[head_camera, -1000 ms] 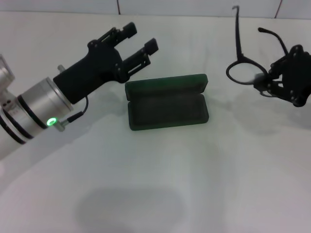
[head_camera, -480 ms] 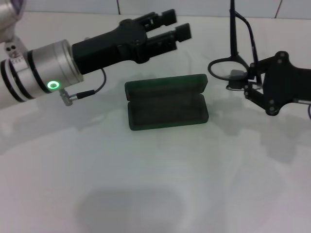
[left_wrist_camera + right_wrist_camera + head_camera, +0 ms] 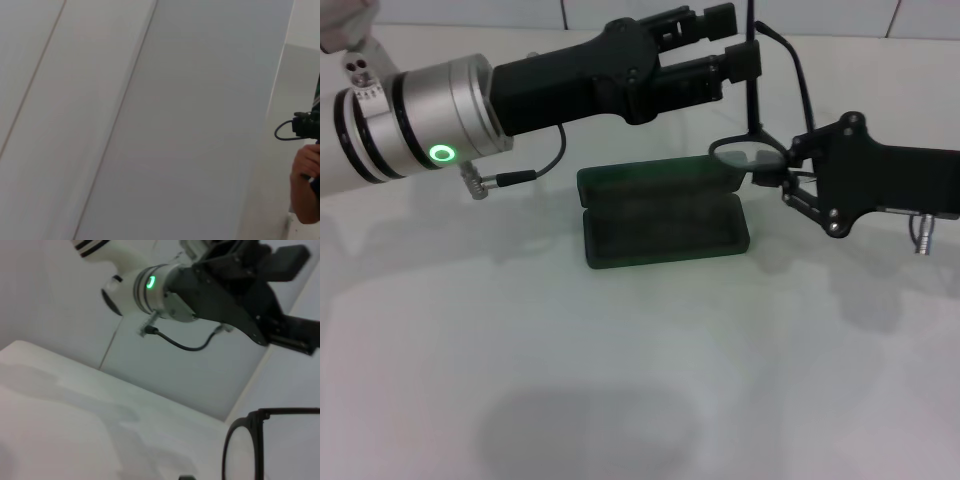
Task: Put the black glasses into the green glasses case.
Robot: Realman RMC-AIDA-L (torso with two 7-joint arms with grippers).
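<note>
The green glasses case (image 3: 660,222) lies open on the white table, lid hinged back at its far side. My right gripper (image 3: 784,172) is shut on the black glasses (image 3: 748,155), held above the case's far right corner with both temple arms pointing up. My left gripper (image 3: 732,42) is open and hovers above the case's far side, its fingertips close to one upright temple arm. The right wrist view shows one lens of the glasses (image 3: 246,450) close up, with the left gripper (image 3: 295,295) behind it. The left wrist view shows neither the glasses nor the case.
The white table (image 3: 640,380) stretches in front of the case. A tiled wall (image 3: 820,15) backs the table. In the left wrist view a person's hand (image 3: 305,185) shows at the edge beside a black device.
The right gripper has carried the glasses leftward to the case's far right corner. The left gripper has swung to the right and risen over the case, close to the glasses.
</note>
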